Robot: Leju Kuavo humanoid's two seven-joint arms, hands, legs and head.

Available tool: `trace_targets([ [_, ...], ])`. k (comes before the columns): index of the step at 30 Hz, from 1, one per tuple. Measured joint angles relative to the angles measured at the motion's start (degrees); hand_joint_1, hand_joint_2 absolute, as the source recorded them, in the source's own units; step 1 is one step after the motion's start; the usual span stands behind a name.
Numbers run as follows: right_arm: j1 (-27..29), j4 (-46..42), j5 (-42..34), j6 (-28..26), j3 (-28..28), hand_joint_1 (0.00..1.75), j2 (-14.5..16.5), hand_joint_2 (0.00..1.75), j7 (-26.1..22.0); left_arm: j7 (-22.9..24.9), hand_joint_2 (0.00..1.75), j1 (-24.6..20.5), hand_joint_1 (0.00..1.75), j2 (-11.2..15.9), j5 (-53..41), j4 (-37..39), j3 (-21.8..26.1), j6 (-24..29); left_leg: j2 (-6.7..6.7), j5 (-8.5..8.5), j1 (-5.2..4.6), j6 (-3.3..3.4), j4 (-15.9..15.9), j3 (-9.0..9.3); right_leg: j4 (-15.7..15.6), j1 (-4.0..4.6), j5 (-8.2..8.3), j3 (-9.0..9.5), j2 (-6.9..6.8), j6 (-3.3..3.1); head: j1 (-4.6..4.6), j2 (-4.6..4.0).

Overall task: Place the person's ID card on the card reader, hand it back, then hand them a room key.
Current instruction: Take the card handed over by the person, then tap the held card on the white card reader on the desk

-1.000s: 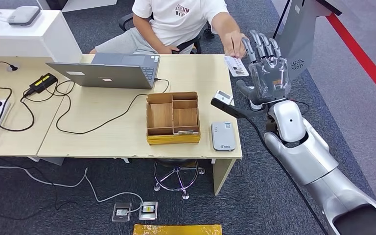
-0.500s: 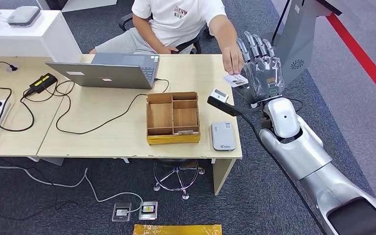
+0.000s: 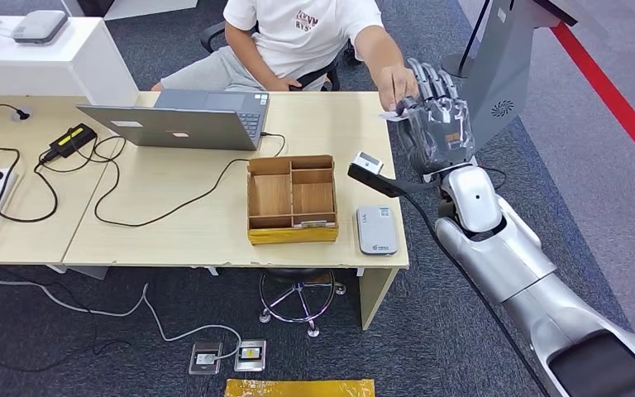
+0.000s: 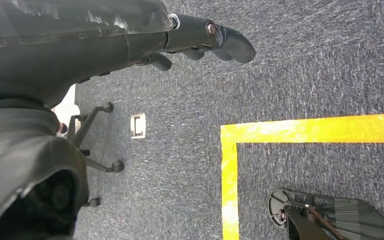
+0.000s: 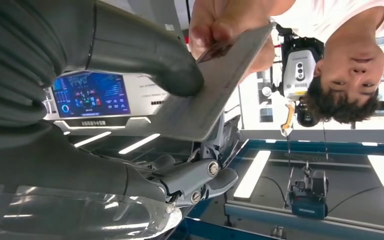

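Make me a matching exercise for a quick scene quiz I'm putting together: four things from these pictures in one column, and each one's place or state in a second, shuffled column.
Things:
1. ID card
2. card reader
3. laptop
4. left hand

Places or states:
A. open on the desk, in front of the person
B. hanging over grey carpet by a yellow tape line
C. flat on the desk beside the cardboard box
D. between the person's fingers and the right hand

Pairs: 1-D, 2-C, 3-A, 4-B
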Motion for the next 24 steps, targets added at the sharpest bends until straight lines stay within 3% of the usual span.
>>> trace_targets([
  [13, 0.31, 0.15, -1.49, -0.19, 1.25, 1.75, 0.08, 1.75, -0.06, -0.02, 0.0, 0.01, 0.0, 0.0, 0.32, 0.0, 0.0, -0.03, 0.01, 0.0, 0.0, 0.0, 0.0, 0.01, 0.0, 0.0, 0.0, -0.01, 0.02, 0.0, 0.01, 0.0],
  [24, 4.85, 0.13, -4.32, 2.13, 2.54, 1.75, -0.09, 1.75, -0.03, -0.02, 0.0, 0.04, 0.0, 0.02, 0.69, 0.0, 0.0, -0.08, 0.08, -0.01, 0.02, -0.01, 0.0, 0.01, -0.01, 0.01, 0.0, -0.05, 0.05, 0.0, 0.01, 0.0],
])
